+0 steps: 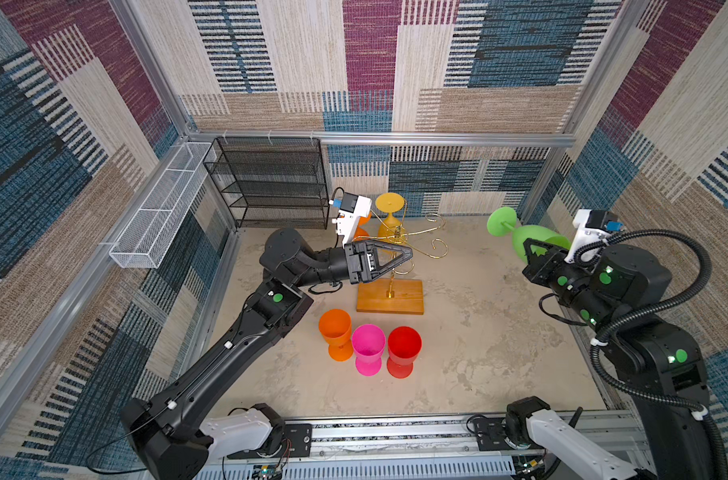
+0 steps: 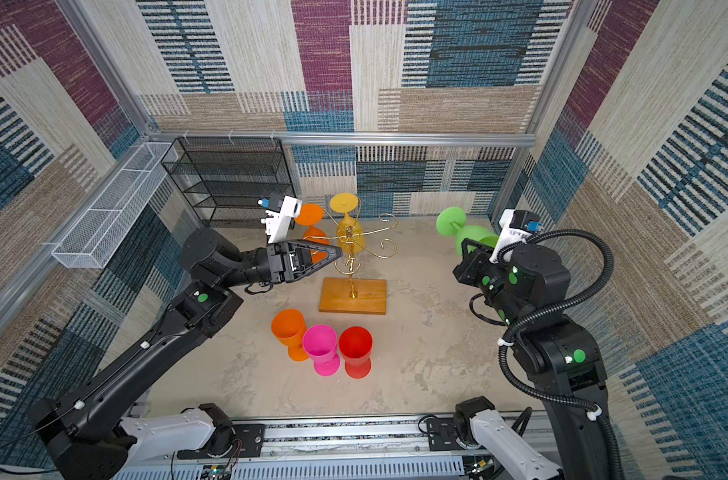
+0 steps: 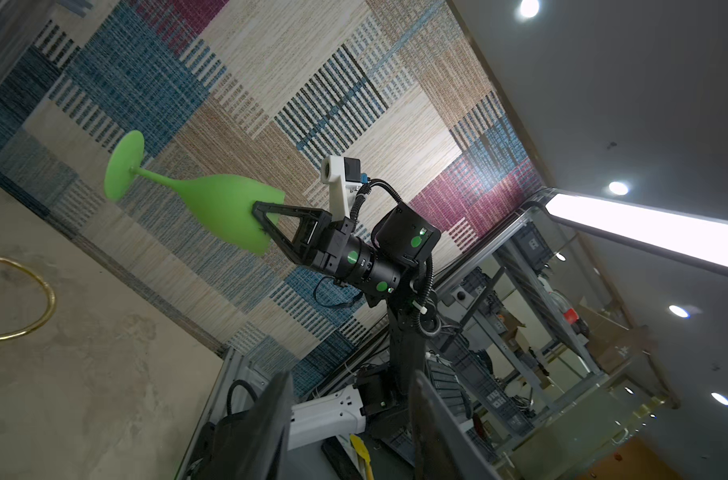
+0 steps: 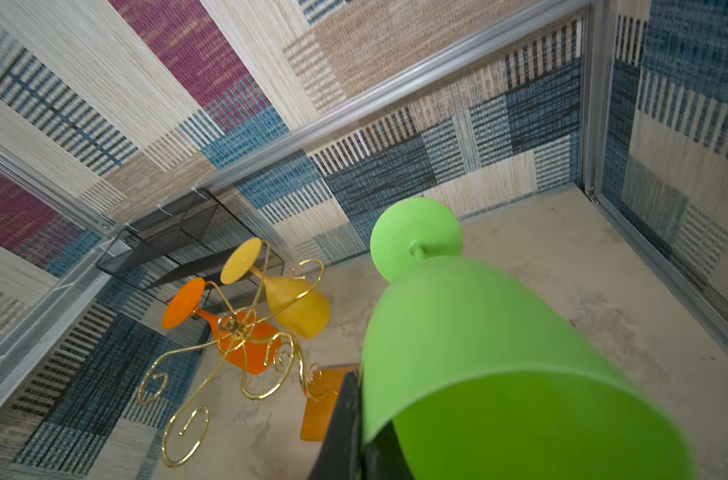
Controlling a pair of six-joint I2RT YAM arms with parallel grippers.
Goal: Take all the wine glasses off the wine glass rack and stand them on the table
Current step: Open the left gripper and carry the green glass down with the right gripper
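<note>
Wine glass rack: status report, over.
Right claw shut on green wine glass, off the wine glass rack. Left claw open, near rack arms. Yellow glass, orange glass hang on it.

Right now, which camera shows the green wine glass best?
The left wrist view: the whole green wine glass in profile, right gripper pinching its rim. Both top views show it partly hidden; right wrist crops it.
</note>
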